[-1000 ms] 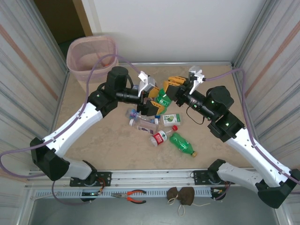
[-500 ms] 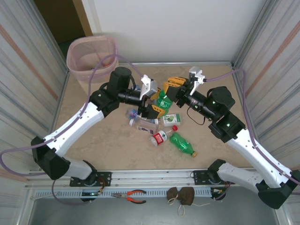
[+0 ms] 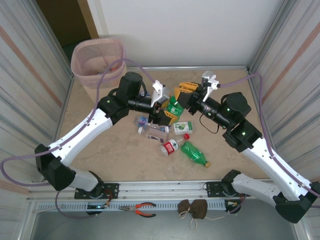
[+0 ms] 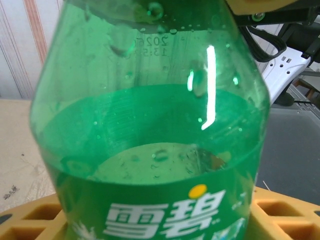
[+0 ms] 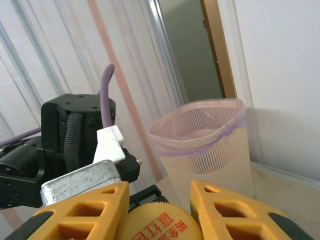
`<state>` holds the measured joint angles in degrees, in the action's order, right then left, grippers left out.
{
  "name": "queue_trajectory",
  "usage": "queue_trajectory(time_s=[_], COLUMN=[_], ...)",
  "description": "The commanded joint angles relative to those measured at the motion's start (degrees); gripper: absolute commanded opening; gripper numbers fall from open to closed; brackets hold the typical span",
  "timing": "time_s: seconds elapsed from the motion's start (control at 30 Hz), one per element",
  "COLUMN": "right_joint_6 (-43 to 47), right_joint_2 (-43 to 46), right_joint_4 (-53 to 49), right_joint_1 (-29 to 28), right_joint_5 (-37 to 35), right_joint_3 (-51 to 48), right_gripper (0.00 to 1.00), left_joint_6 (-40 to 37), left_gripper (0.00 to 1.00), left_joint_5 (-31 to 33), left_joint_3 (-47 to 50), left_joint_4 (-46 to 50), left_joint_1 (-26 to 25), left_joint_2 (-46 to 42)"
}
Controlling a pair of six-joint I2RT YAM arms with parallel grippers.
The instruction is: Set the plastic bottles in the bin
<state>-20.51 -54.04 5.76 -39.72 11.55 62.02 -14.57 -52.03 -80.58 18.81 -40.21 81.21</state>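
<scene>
1. Currently the right gripper point(image 3: 182, 95) is clenching the cap point(image 5: 160, 223) of a green bottle point(image 4: 150, 125), holding it above the bench point(image 3: 115, 150).
2. Beside it, the left gripper point(image 3: 166, 109) is straddling that bottle's body; I cannot tell whether it is gripping.
3. About 5 more bottles point(image 3: 171, 146) are lying mid-bench, well apart from the bin point(image 3: 97, 57).
4. Judging by this, most of the task is waiting to be done; the bin's contents are showing too unclearly to count.
</scene>
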Motion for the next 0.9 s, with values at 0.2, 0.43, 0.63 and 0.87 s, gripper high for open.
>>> queue_trajectory(time_s=[0.2, 0.43, 0.63, 0.87], right_joint_6=[0.86, 3.25, 5.16, 5.9], right_joint_2=[2.21, 4.0, 6.37, 8.05], right_joint_4=[-0.52, -3.35, -6.08, -8.28], right_joint_1=[0.4, 0.35, 0.53, 1.33], right_joint_5=[-3.43, -5.98, -9.1, -10.6], right_joint_3=[1.87, 2.7, 2.58, 2.39], right_gripper=[0.33, 0.56, 0.63, 0.66], left_joint_6=[-1.67, -1.61, -0.32, 6.56], left_gripper=[0.55, 0.53, 0.52, 0.51], left_joint_5=[2.51, 4.6, 10.2, 14.05], left_joint_3=[-2.07, -3.73, -7.33, -14.1], left_joint_4=[1.33, 3.24, 6.92, 9.63], left_joint_1=[-0.27, 2.71, 8.48, 20.84], left_joint_2=[-1.44, -2.51, -2.97, -1.02])
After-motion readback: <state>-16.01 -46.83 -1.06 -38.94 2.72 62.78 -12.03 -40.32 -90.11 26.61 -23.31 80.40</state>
